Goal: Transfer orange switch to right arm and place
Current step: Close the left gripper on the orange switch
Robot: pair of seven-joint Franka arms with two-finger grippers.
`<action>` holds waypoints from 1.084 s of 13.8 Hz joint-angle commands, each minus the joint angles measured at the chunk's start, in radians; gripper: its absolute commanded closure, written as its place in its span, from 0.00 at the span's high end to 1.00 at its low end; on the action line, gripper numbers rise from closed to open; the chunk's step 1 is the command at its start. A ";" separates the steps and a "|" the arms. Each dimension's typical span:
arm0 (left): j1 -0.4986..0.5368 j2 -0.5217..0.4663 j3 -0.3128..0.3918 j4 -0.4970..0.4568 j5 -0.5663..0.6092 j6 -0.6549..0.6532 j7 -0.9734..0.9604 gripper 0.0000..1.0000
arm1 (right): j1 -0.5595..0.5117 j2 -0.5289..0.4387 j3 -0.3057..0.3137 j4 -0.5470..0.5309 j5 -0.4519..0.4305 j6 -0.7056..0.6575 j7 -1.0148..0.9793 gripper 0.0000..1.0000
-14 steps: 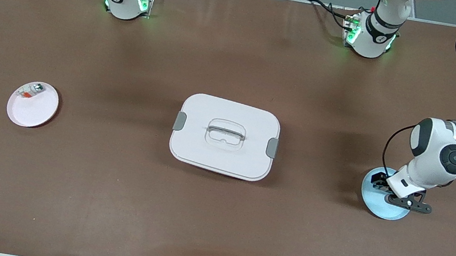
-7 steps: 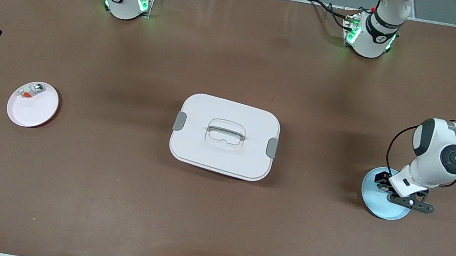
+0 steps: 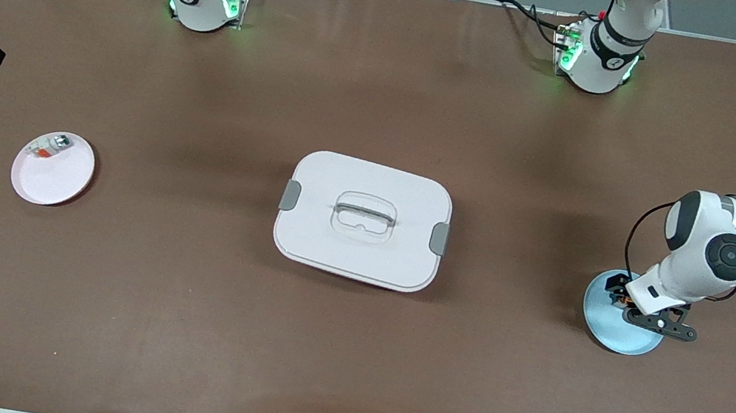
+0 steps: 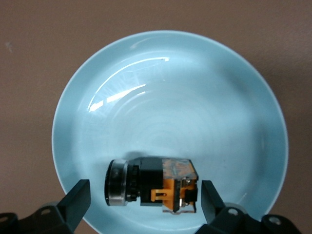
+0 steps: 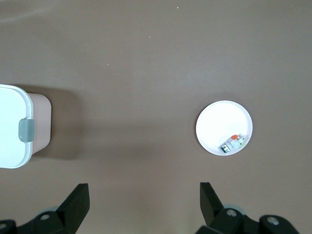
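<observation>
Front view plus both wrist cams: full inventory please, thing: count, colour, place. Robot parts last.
orange switch: 1, black with orange face and a silvery end, lying on the blue plate, between the left gripper's open fingers, not gripped
blue plate: 1, pale blue, at the left arm's end of the table
pink plate: 1, pale pink, at the right arm's end
small part: 1, silvery-clear with a red-orange piece, on the pink plate's rim side nearest the bases
lidded box: 1, white lid with grey clips and a handle, mid-table
table: 1, brown
left gripper: 1, black, open, down over the blue plate
right gripper: 1, black, open, waiting high over the table
</observation>
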 commanded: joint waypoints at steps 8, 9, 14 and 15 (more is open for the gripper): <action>0.012 0.026 -0.004 0.001 0.020 0.058 0.010 1.00 | -0.002 -0.005 0.000 -0.033 0.000 0.014 0.016 1.00; 0.012 0.029 -0.004 0.001 0.020 0.066 0.010 1.00 | -0.002 -0.007 0.000 -0.035 0.001 0.017 0.016 1.00; 0.012 0.034 -0.005 0.001 0.020 0.071 0.007 0.82 | 0.000 -0.020 0.000 -0.053 -0.002 0.014 0.013 1.00; 0.012 0.034 -0.004 0.001 0.020 0.071 0.004 0.63 | 0.000 -0.033 0.000 -0.073 -0.002 0.020 0.013 1.00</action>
